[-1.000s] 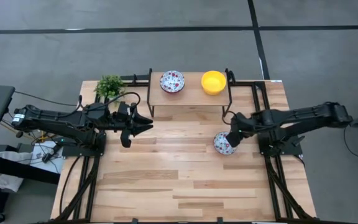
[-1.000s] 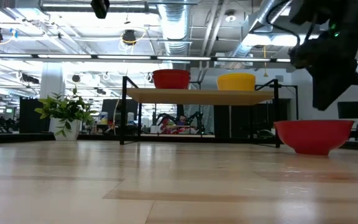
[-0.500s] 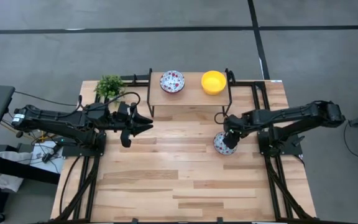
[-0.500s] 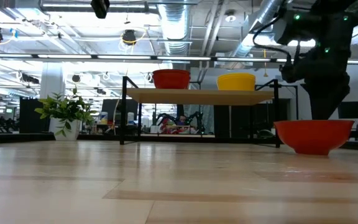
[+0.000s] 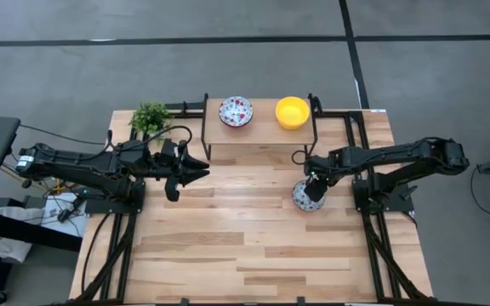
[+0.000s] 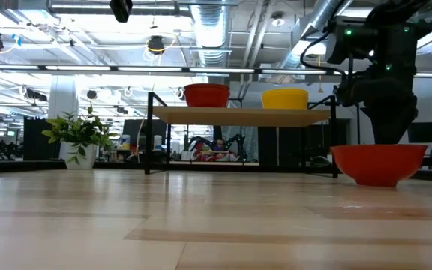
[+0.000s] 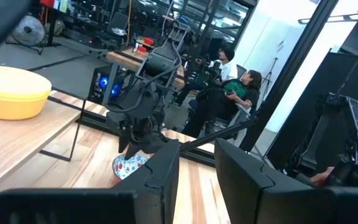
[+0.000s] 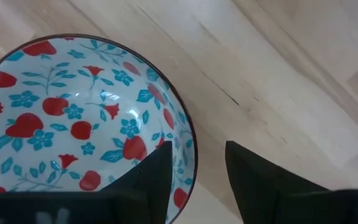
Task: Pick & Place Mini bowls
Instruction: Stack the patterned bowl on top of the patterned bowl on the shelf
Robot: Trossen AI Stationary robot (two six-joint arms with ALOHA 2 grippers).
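Floral bowl [image 8: 73,124]: on table, frame right-centre.
Right gripper [image 8: 194,168]: partly open astride its rim (ready to pinch), holding nothing.
Left gripper [image 5: 196,170]: partly open, empty, waiting centre-left.

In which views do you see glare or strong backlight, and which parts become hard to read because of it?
Low view: bright ceiling lights behind leave the right gripper a dark silhouette over the table bowl. Right wrist view: a small highlight shines inside the floral bowl. High view: even light, no glare on the table.
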